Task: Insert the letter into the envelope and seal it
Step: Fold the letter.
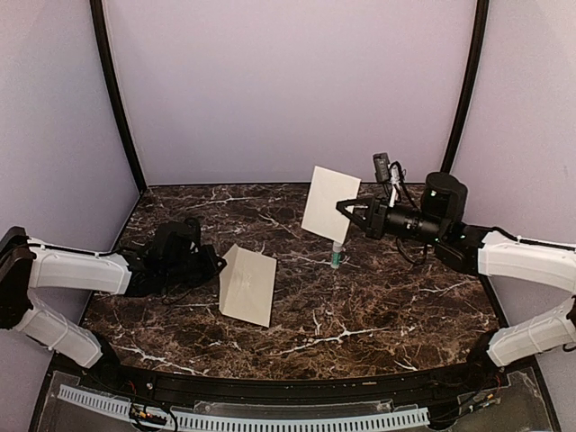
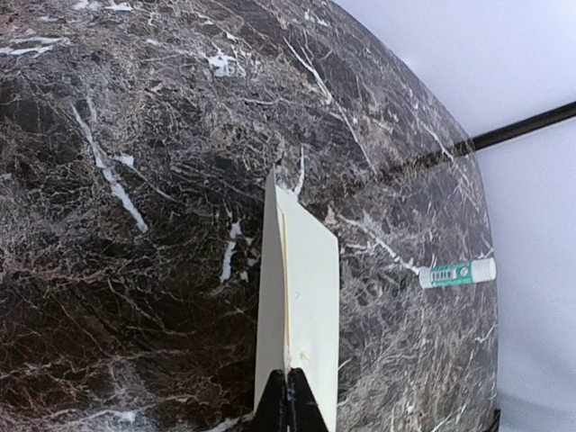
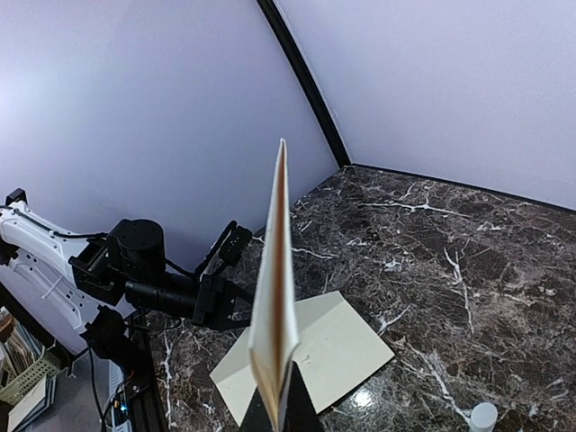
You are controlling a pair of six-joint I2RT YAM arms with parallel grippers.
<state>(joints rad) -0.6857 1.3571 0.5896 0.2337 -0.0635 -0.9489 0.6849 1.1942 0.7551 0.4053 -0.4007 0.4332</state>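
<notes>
Top external view: envelope held low, letter up in the air, the two well apart.
Nearest, the left hand is clamped on the left edge of the envelope, which rests on the surface left of centre. That grip likely steadies it so its mouth can be opened. Just beyond, a glue stick sits waiting, for the sealing, one would guess. Farthest, the right hand pinches the letter by its right edge, upright and clear of the surface, probably so it can be angled down into the envelope.
</notes>
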